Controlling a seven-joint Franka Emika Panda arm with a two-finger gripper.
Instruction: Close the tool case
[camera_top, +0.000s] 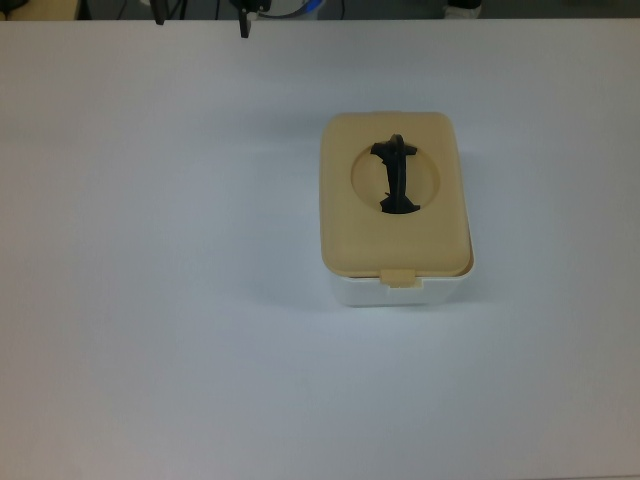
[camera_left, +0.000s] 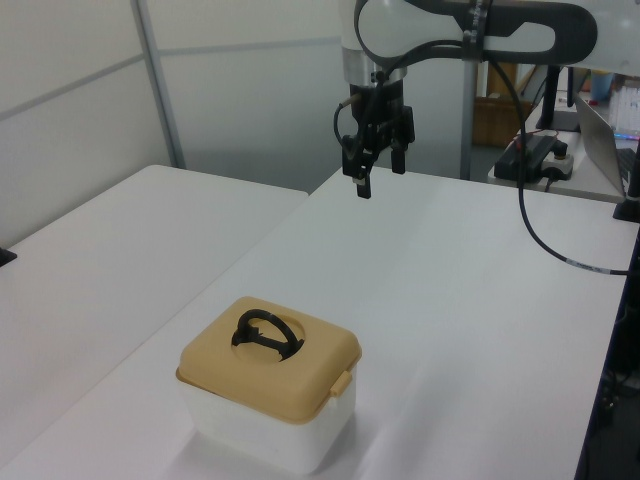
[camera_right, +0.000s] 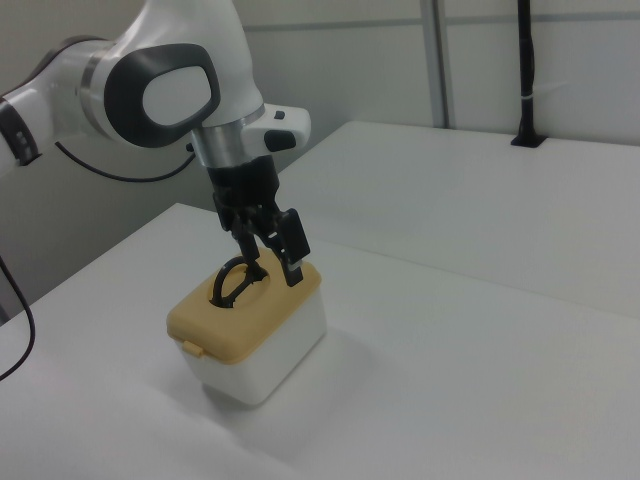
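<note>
One tool case (camera_top: 396, 210) sits on the white counter (camera_top: 150, 300), tan lid (camera_left: 270, 358) resting level on its white base (latching unconfirmed), while the pincer (camera_left: 378, 172), fingers parted and empty, hangs well apart above the counter's far end.

You see a white desk (camera_left: 470, 300) with a second white desk (camera_left: 110, 250) alongside its edge at the left view's left, grey wall panels (camera_left: 240, 90) behind both, and past the far edge a laptop (camera_left: 600, 130), a black cable (camera_left: 535, 225) and a power strip (camera_left: 540, 150).
</note>
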